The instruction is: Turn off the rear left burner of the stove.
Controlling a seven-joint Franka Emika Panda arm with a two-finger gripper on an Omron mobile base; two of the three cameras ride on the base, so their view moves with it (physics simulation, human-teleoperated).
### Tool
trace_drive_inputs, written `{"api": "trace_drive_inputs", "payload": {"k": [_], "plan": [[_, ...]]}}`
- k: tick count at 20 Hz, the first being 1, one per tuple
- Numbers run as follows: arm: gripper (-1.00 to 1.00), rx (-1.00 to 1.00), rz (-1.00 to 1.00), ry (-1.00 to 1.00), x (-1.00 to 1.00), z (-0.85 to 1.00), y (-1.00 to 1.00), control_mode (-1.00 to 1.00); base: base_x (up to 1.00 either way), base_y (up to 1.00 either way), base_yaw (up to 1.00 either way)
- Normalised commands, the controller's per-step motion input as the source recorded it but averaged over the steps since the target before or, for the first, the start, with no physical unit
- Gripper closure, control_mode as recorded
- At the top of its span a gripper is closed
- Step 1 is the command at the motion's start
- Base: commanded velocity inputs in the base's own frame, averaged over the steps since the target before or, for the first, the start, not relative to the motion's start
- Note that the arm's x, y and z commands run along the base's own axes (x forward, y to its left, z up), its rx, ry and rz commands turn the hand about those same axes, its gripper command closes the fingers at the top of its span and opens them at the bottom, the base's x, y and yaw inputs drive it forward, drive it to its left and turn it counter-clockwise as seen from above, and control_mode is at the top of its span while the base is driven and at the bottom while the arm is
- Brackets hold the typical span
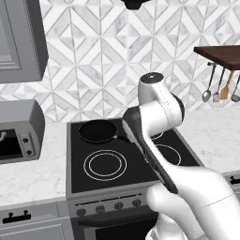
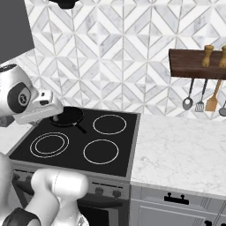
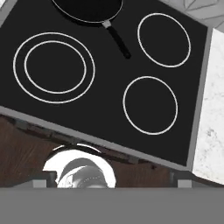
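A: The claw itself is hard to make out. The white Franka arm is folded high over the grey steel stove with the flat black glass top, and the hand camera looks straight down on the cooktop. No fingertips show clearly, so I cannot tell whether the claw stands wide or narrow.

B: And the rear left burner?

A: It sits at the back left of the glass, under the round black skillet, whose handle points toward the middle of the cooktop. The double white-ringed zone lies in front of it.

B: So which way must the claw go?

A: Not toward the burner, I judge. The row of small dark knobs runs along the stove's front face, below the glass edge and near the arm's base. The hand hangs above the cooktop, so the knobs lie down and back toward the robot. The row runs left to right; which knob serves the rear left zone, I cannot tell.
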Motion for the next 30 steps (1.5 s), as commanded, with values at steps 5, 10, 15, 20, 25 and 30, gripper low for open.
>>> {"api": "trace_drive_inputs", "payload": {"k": [5,10,15,20,25,30], "plan": [[-1.0,-0.33,0.32,0.0,-0.53,-0.88,1.0,-1.0,0.0,0.0,0.0],[-1.0,-0.35,0.34,0.0,-0.4,-1.0,1.0,-1.0,0.0,0.0,0.0],[-1.0,-0.38,0.4,-0.01,-0.28,-1.0,0.97,-1.0,0.0,0.0,0.0],[-1.0,-0.39,0.44,-0.07,0.0,-0.94,0.66,-1.0,0.0,0.0,0.0],[-1.0,-0.33,0.22,-0.26,0.07,-0.7,0.07,-1.0,0.0,0.0,0.0],[-1.0,-0.2,0.04,-0.28,0.06,-0.55,0.23,-1.0,0.0,0.0,0.0]]}}
